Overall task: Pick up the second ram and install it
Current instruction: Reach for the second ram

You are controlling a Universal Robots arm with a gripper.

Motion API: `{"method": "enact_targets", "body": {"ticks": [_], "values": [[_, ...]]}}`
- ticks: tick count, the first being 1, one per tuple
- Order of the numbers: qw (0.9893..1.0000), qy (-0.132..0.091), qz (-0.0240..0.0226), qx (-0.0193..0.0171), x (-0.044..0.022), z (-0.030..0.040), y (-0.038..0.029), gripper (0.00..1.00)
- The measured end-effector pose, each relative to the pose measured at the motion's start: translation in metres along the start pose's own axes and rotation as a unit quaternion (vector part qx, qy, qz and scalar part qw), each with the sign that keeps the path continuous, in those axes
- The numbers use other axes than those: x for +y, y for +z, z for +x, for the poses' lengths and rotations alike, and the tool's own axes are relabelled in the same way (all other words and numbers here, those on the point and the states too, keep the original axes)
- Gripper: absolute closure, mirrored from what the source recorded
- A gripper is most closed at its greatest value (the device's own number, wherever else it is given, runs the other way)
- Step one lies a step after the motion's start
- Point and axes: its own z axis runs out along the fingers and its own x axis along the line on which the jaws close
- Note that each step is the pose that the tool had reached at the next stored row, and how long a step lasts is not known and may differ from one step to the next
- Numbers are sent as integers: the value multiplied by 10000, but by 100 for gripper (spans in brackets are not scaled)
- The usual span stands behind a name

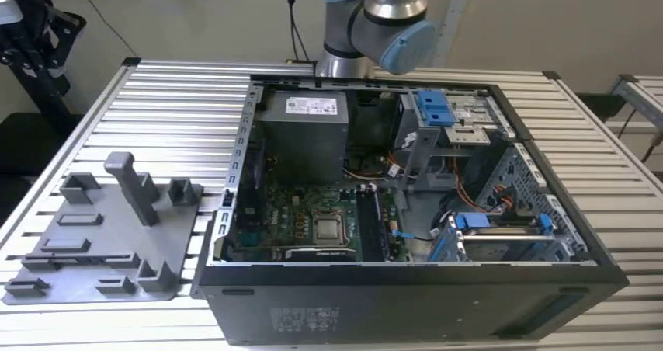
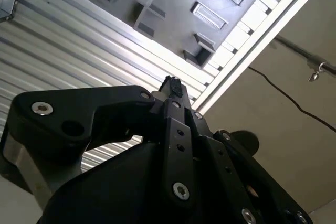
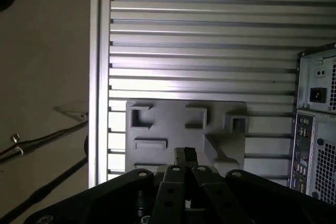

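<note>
The gripper [image 3: 185, 156] is drawn narrow: in both wrist views its two black fingers [image 3: 180, 157] lie side by side with their tips together [image 2: 172, 85], touching nothing around them. Whether anything thin sits pinched between the tips I cannot tell. It hangs high and well clear of the case [image 1: 414, 304], over the slatted table [image 1: 176, 110], and looks down on the grey tray [image 3: 173, 124].

In the exterior view the tray [image 1: 104, 242] lies flat on the table just beside the case, on the exterior view's left. It carries shallow rectangular pockets, small blocks and one tall upright post [image 1: 130, 184]. The arm [image 1: 378, 25] rises behind the case's far wall.

The case lies on its side with its top open. Inside, toward its near wall, sits the square silver processor [image 1: 329, 228]. Long dark slots [image 1: 369, 223] run just beside it, on the side away from the tray. A grey power supply [image 1: 300, 133] fills the far corner on the tray side. Blue clips stand at the far side [image 1: 435, 106], and another blue clip [image 1: 498, 223] stands near the near wall on the side away from the tray. A grey bracket and loose cables lie between them.

I cannot tell where the second ram is. The slim dark strips beside the processor may all be slots, and the tray's pockets are too dim to judge.
</note>
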Motion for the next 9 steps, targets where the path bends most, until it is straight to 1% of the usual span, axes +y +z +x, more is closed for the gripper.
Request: {"method": "enact_targets", "body": {"ticks": [5, 9], "values": [[10000, 0, 0, 0, -4, 3, 0, 89], [10000, 0, 0, 0, -62, 3, 0, 89]]}}
